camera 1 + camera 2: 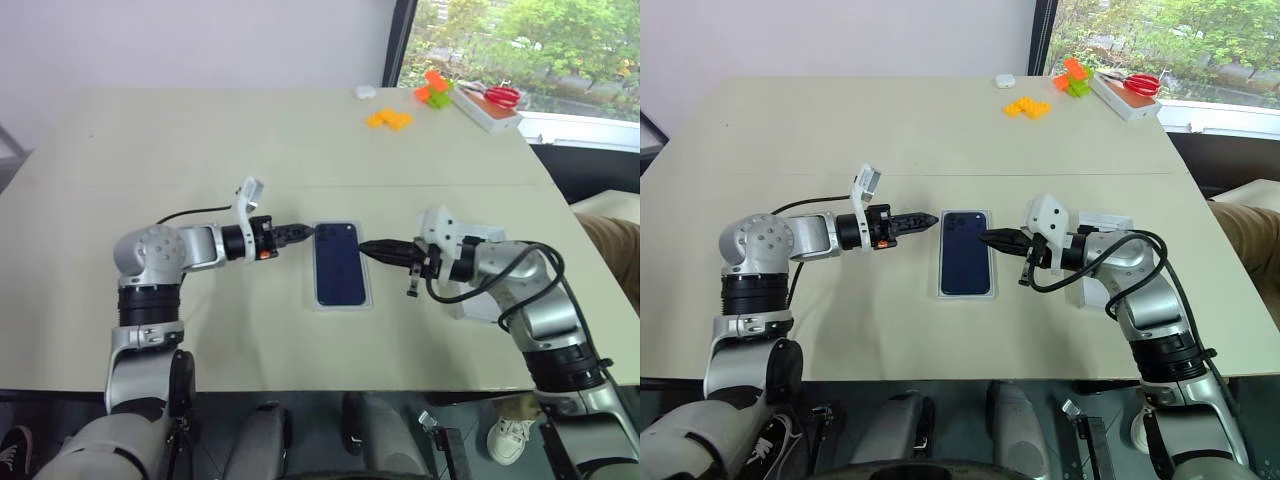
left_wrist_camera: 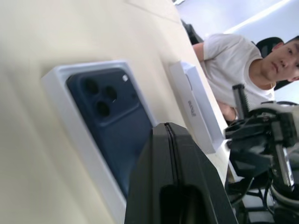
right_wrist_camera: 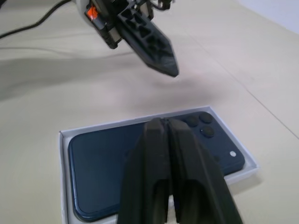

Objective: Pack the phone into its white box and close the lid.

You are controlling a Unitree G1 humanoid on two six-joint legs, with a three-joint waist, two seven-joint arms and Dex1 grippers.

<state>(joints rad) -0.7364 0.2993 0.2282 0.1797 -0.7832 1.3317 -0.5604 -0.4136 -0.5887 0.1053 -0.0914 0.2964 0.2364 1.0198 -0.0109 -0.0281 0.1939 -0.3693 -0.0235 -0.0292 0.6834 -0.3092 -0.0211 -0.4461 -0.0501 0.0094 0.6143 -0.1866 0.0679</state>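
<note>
The right gripper [image 1: 986, 238] has its two black fingers pressed together on nothing, pointing level toward the robot's left, with its tip just beside the right long edge of the white box [image 1: 965, 294]. The left gripper [image 1: 933, 218] is likewise pressed shut and empty, pointing toward the robot's right at the far left corner of the same box. Between the two tips, the phone [image 1: 966, 264] lies back-up inside the white box, camera cluster at the far end, its long axis running from the near edge of the desk [image 1: 890, 150] toward the far edge. The box sits at the middle of the desk, nearer the near edge than the far one. The packing step appears done; the remaining step is judged to be the lid. The lid [image 2: 195, 112] lies on the desk on the right side of the box, beyond the right gripper and partly hidden under the right forearm, its long axis roughly parallel to the box. The right arm is therefore the nearer one to the lid, and it lies behind the direction its gripper now points. A person sits beyond the right edge of the desk.
</note>
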